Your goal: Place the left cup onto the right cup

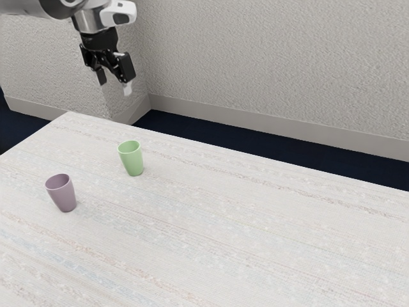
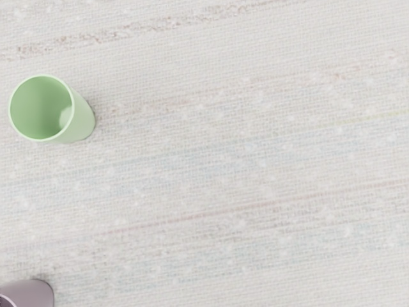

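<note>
Purple cup (image 1: 61, 192) & green cup (image 1: 131, 158) upright on surface (image 1: 255, 230), near each other, not touching. Hand (image 1: 115, 81) high above both, fingers apart, released.

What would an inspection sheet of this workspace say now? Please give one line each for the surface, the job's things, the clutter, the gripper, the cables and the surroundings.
Surface: pale, streaked table, flat.
Job's things: purple cup and green cup, both upright with the mouth up, standing apart on the table; the purple one is nearer the exterior view's left. Not yet stacked.
Clutter: nothing seen.
Gripper: gripper open and holding nothing, high above the table, behind the cups in the exterior view.
Cables: nothing seen.
Surroundings: grey textured wall with a pale baseboard, and dark blue floor beyond the table.
</note>
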Controlling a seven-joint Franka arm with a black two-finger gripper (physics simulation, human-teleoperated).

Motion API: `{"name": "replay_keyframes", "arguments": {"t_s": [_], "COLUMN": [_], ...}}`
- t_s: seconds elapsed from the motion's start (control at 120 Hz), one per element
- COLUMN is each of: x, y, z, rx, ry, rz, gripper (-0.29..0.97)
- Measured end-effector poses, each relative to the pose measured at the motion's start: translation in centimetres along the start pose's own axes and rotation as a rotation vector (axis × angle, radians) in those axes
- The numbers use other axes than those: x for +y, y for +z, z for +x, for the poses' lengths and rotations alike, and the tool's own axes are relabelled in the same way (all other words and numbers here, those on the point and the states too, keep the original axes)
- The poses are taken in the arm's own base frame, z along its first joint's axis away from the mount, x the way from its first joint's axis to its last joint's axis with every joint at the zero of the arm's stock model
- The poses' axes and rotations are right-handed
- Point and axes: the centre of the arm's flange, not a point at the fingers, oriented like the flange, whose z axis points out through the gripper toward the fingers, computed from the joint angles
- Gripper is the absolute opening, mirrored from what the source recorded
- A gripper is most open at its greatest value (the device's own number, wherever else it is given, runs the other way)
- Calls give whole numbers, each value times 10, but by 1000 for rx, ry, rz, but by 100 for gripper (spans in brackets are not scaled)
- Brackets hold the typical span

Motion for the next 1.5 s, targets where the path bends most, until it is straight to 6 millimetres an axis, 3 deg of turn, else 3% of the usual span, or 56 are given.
{"name": "replay_keyframes", "arguments": {"t_s": [0.2,0.275,0.417,0.558,0.683,0.9,1.117,1.358,1.5], "x": [7,9,-5,-3,2,-17,-48,-85,-103], "y": [7,17,37,48,55,102,150,196,212], "z": [-18,-34,-66,-101,-118,-129,-142,-137,-133], "rx": [-20,-43,-72,-69,-71,-99,-116,-133,-121], "ry": [27,36,15,30,51,33,-22,-79,-98], "rz": [-22,-43,-71,-72,-29,-12,-20,-29,-34], "gripper": [66,66,66,66,66,66,66,66,66]}}
